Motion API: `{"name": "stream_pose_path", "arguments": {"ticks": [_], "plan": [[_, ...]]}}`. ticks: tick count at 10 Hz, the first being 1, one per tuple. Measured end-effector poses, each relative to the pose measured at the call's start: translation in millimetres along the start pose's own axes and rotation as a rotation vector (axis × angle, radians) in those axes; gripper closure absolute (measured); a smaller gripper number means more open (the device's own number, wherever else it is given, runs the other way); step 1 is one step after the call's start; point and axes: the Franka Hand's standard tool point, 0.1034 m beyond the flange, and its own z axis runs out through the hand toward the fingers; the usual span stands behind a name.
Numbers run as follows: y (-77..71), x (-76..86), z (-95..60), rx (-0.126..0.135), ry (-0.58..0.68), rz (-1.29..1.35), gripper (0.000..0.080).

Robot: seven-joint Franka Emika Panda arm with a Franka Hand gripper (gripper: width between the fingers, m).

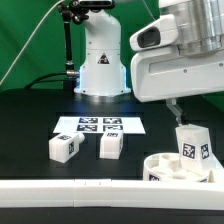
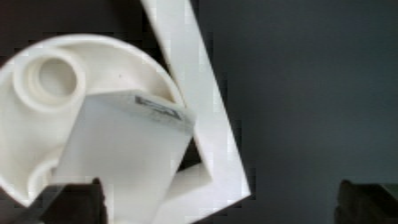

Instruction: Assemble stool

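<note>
Black counter (image 1: pixel 30 125) carries the marker board (image 1: pixel 98 125). Against the rail (image 1: pixel 70 189) lies the seat (image 1: pixel 170 167), one leg (image 1: pixel 192 148) upright in it. Two legs (image 1: pixel 64 148) wait apart. Jaws (image 1: pixel 177 112) gape empty; descend squarely before closing.

Black table (image 1: pixel 30 120) carries: marker board (image 1: pixel 98 125) mid-table, two loose legs (image 1: pixel 63 148) (image 1: pixel 110 146) just in front, seat (image 1: pixel 172 167) w/ rail (image 1: pixel 70 188) along front edge.

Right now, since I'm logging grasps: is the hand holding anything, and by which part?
Nothing is held. The hand hangs open over the upright leg at the seat, its fingers spread wide and not closed on it.
</note>
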Motion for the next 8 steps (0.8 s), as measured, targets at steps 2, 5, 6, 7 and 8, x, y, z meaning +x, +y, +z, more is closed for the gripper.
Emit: {"name": "stream_pose_path", "arguments": {"ticks": [2,5,6,7,8], "plan": [[-3.5,-1.9,2.0,-0.035,0.004,-0.196,0.015],[2.3,-1.3,2.4,-0.038,0.0,-0.358,0.015],[4.8,-1.2,3.6,-0.048,0.003,-0.47,0.015],[7.9,-4.3,7.6,-0.056,0.008,-0.568,0.015],[10.7,-9.1,12.0,-0.059,0.004,-0.632,0.015]]}}
